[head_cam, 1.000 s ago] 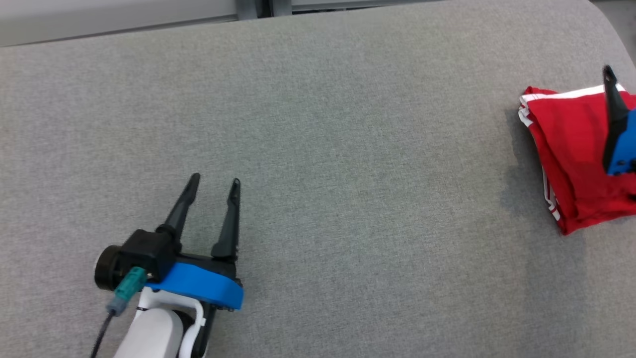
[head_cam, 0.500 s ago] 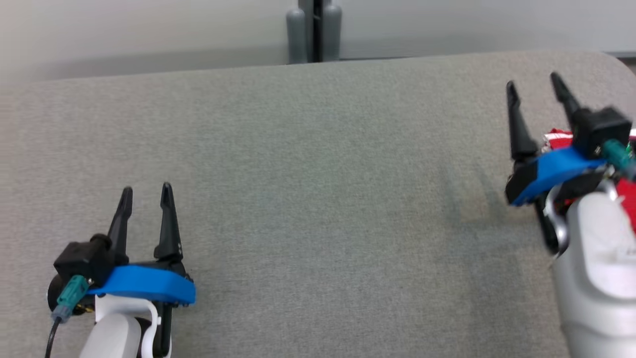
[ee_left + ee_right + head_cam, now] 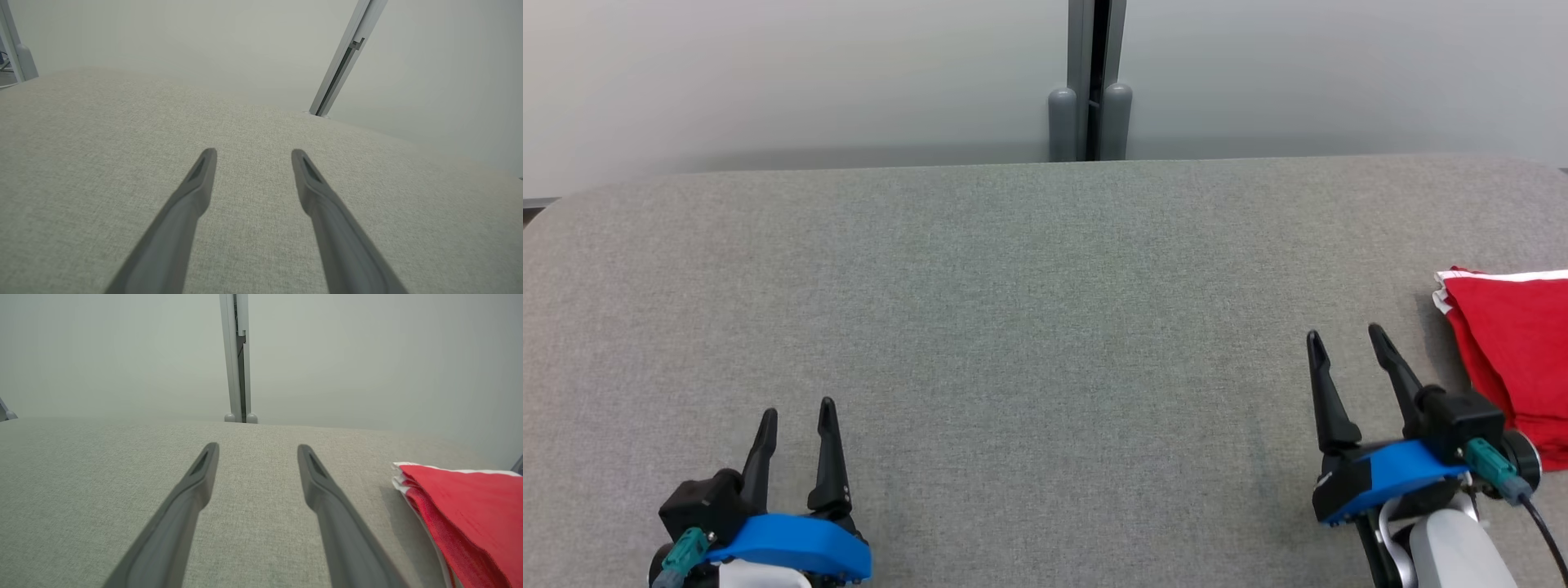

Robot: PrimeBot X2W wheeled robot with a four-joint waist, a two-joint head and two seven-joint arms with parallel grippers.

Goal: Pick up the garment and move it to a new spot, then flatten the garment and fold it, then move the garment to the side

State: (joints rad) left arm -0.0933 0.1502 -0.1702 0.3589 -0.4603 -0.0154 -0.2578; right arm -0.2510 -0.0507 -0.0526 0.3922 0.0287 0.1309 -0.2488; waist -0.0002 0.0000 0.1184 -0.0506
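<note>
Judging by the layout, your right arm was the nearer: the folded red garment with white trim (image 3: 1511,351) lay at the grey fabric table's (image 3: 1045,286) right edge, just right of your right gripper (image 3: 1344,335), running alongside its spread, empty fingers (image 3: 1327,392). Your left gripper (image 3: 797,408), likewise spread, sat well apart.

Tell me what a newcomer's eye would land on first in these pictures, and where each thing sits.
The folded red garment with white trim lies at the right edge of the grey table, bright against the plain cloth. Next come the two blue-collared tools, both open and empty: the left tool at the lower left, the right tool at the lower right, its fingers beside the garment but clear of it.
</note>
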